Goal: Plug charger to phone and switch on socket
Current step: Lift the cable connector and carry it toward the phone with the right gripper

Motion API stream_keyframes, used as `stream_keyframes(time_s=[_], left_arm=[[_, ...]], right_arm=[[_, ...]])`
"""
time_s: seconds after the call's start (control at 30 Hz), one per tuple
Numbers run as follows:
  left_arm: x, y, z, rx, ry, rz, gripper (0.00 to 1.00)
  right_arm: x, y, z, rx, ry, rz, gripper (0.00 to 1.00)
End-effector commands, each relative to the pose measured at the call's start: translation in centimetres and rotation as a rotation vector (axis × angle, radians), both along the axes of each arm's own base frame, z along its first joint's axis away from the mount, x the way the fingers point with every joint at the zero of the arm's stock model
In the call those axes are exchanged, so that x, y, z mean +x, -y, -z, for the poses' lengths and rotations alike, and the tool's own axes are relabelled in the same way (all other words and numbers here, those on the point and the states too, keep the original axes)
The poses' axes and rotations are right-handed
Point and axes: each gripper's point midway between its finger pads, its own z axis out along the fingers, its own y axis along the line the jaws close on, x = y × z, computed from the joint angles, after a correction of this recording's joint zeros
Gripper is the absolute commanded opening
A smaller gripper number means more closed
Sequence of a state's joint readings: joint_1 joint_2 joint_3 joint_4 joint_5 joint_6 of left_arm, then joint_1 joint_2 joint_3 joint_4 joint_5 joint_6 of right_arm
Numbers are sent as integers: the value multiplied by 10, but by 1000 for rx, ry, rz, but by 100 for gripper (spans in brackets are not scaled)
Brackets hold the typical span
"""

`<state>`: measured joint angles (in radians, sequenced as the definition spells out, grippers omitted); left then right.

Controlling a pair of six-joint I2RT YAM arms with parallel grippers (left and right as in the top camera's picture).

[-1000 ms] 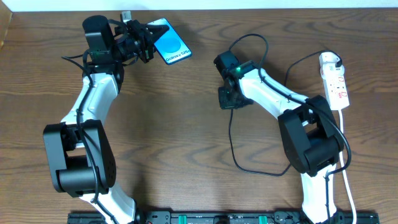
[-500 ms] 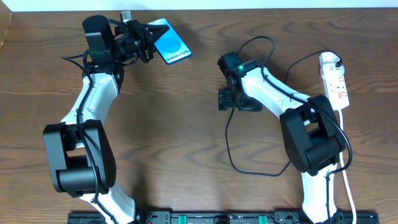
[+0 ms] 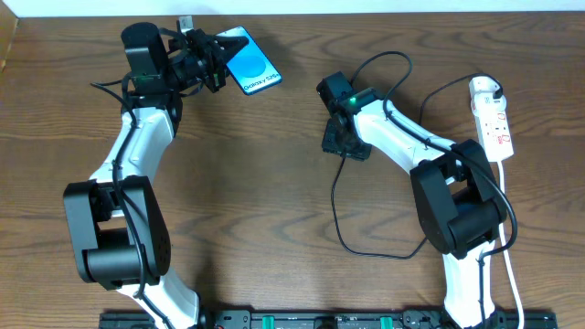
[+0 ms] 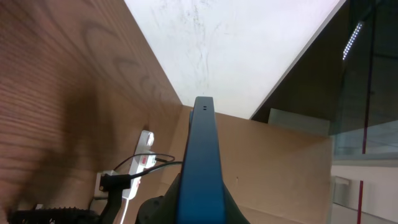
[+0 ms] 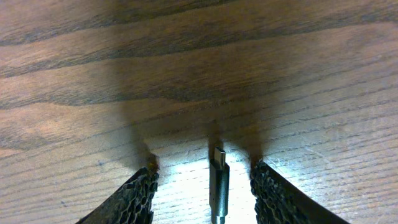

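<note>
The phone point(image 3: 250, 60), with a bright blue screen, is at the back of the table, held at its left end by my left gripper point(image 3: 215, 62). In the left wrist view the phone point(image 4: 201, 163) shows edge-on between the fingers. The charger cable point(image 3: 335, 210) is thin and black and loops across the table from the white socket strip point(image 3: 492, 119) at the far right. My right gripper point(image 3: 336, 144) is low over the table. Its fingers point(image 5: 204, 171) are open on either side of the charger's plug tip point(image 5: 218, 180), which lies on the wood and touches neither finger.
The socket strip also shows in the left wrist view point(image 4: 143, 160), with the right arm's dark parts in front of it. A second cable loop point(image 3: 384, 68) arcs behind the right wrist. A black rail point(image 3: 320, 320) runs along the table's front edge.
My right wrist swung a little right and then back, and the cable loop behind it shifted. The left arm and the phone have not moved.
</note>
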<state>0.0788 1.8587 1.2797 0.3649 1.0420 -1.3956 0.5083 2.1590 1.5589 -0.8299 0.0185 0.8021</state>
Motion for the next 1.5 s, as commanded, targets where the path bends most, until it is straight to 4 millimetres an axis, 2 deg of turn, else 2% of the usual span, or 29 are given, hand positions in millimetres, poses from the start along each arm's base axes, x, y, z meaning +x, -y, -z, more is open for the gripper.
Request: stream_keyframes(time_s=[0.0, 0.13, 0.43, 0.6, 0.73, 0.87, 0.93, 1.0, 1.03, 1.07, 1.17, 1.3, 1.4, 1.47], left_arm=[[-3, -1, -13, -12, 22, 11, 7], [-3, -1, -13, -12, 22, 11, 7], [-3, -1, -13, -12, 23, 11, 7], [-3, -1, -13, -12, 23, 11, 7], [-3, -1, -13, -12, 23, 11, 7], [-3, -1, -13, -17, 15, 9, 7], [-3, -1, -14, -21, 14, 8, 7], [-3, -1, -15, -21, 19, 8, 7], [-3, -1, -15, -20, 19, 8, 7], [-3, -1, -15, -20, 19, 8, 7], [-2, -1, -18, -19, 39, 8, 7], [-2, -1, -19, -23, 38, 8, 7], [-2, -1, -19, -23, 38, 8, 7], [-2, -1, -19, -22, 39, 8, 7]], right_arm=[[-26, 3, 28, -4, -104, 42, 48], [-35, 4, 35, 4, -137, 47, 46], [-45, -8, 34, 67, -185, 37, 37], [-43, -9, 33, 71, -179, 35, 23], [-39, -10, 33, 76, -161, 35, 1], [-17, -27, 29, 166, -80, -34, 1], [-3, -48, 19, 327, -41, -122, 1], [3, -61, 9, 441, -24, -176, 1], [11, -71, -5, 574, -4, -221, 1], [17, -73, -13, 635, 9, -229, 1], [31, -72, -33, 781, 45, -258, 1], [40, -63, -66, 973, 144, -419, 1], [42, -54, -76, 1025, 194, -489, 1], [43, -51, -88, 1074, 275, -595, 1]])
